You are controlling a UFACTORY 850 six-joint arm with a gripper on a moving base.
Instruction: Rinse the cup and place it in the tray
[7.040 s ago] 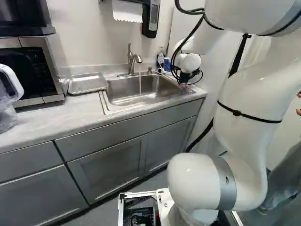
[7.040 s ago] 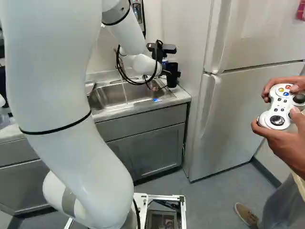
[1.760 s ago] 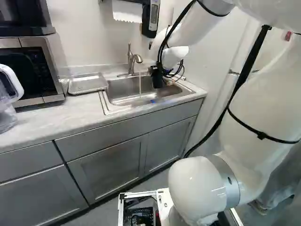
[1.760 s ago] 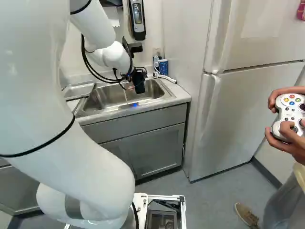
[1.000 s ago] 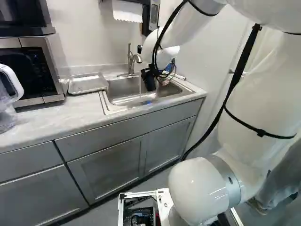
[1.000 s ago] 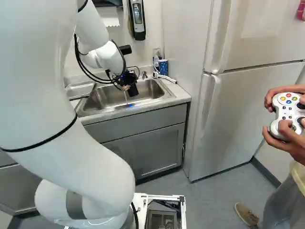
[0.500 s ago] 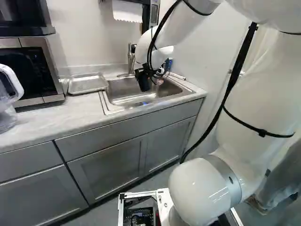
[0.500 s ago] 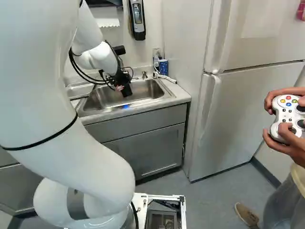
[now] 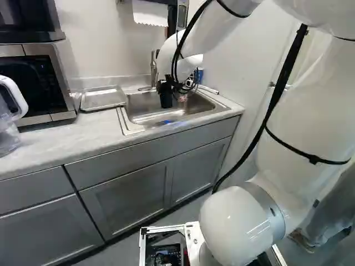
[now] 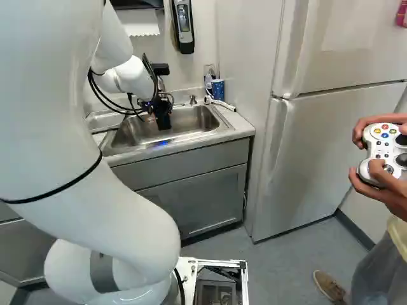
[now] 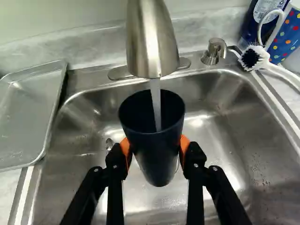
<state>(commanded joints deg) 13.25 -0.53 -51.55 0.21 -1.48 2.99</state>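
Over the sink, in the left base view, my gripper (image 9: 169,85) holds a dark cup (image 9: 166,97). Seen in the wrist view, my gripper (image 11: 155,149) is shut on the cup (image 11: 157,157), an orange pad pressing on either side. The cup stands roughly upright with its mouth up, and water from the faucet (image 11: 151,42) runs into it. Below it lies the metal sink basin (image 11: 225,136). The metal tray (image 9: 102,98) rests on the counter beside the sink, on the side towards the microwave.
A soap pump (image 11: 214,50), a white brush (image 11: 255,58), a dotted blue cup (image 11: 285,35) and a bottle stand behind the sink's corner. A microwave (image 9: 41,83) and a clear pitcher (image 9: 8,124) are on the counter. A refrigerator (image 10: 318,140) stands beside the cabinets.
Since the earlier frames, my arm has carried the cup leftward across the sink to the faucet. The cup has gone from tilted to nearly upright. The base has not moved.
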